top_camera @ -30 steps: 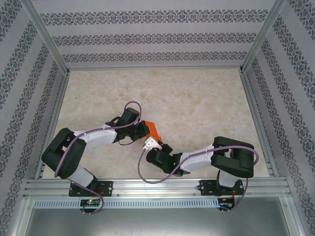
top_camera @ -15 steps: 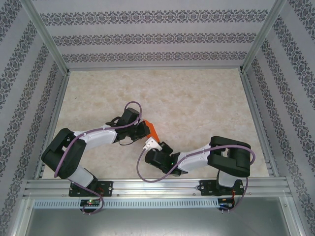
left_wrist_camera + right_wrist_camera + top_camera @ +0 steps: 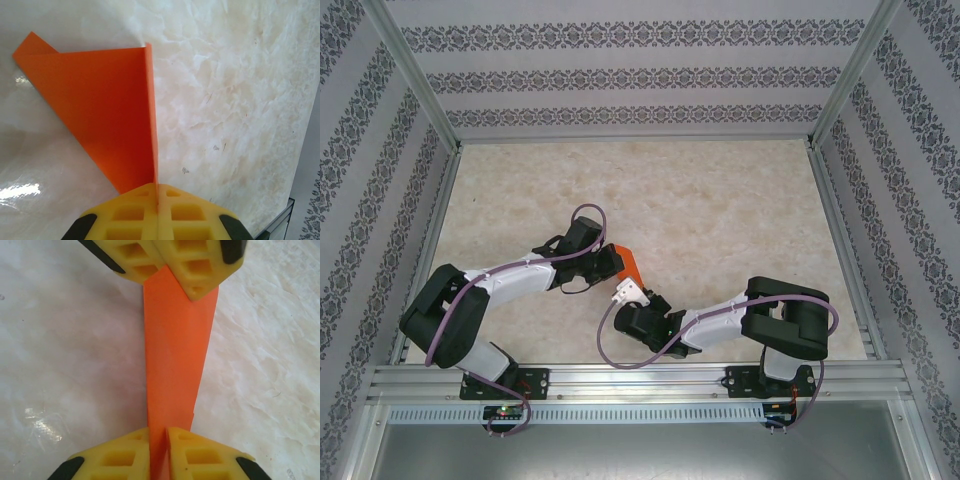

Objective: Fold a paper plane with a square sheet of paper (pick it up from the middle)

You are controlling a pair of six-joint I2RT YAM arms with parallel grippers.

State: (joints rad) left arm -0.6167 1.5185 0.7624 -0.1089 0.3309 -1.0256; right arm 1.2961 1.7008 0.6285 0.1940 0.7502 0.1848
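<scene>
The orange paper (image 3: 630, 266) is folded into a broad wedge and is held just above the table between both grippers. My left gripper (image 3: 613, 262) is shut on its far end. In the left wrist view the paper (image 3: 105, 105) stands on edge out of the closed yellow jaws of the left gripper (image 3: 158, 192). In the right wrist view the paper (image 3: 175, 350) runs from the left gripper (image 3: 172, 265) down into my right gripper (image 3: 158, 435). The right jaws stand slightly apart around the paper, so a narrow gap shows.
The marble-patterned table (image 3: 720, 200) lies bare behind and beside the arms. Patterned walls with aluminium posts (image 3: 415, 80) close in three sides. An aluminium rail (image 3: 640, 378) runs along the near edge by the arm bases.
The right arm's elbow has drawn slightly left and back. The left arm's shoulder has shifted a little left. The paper stays between the two grippers.
</scene>
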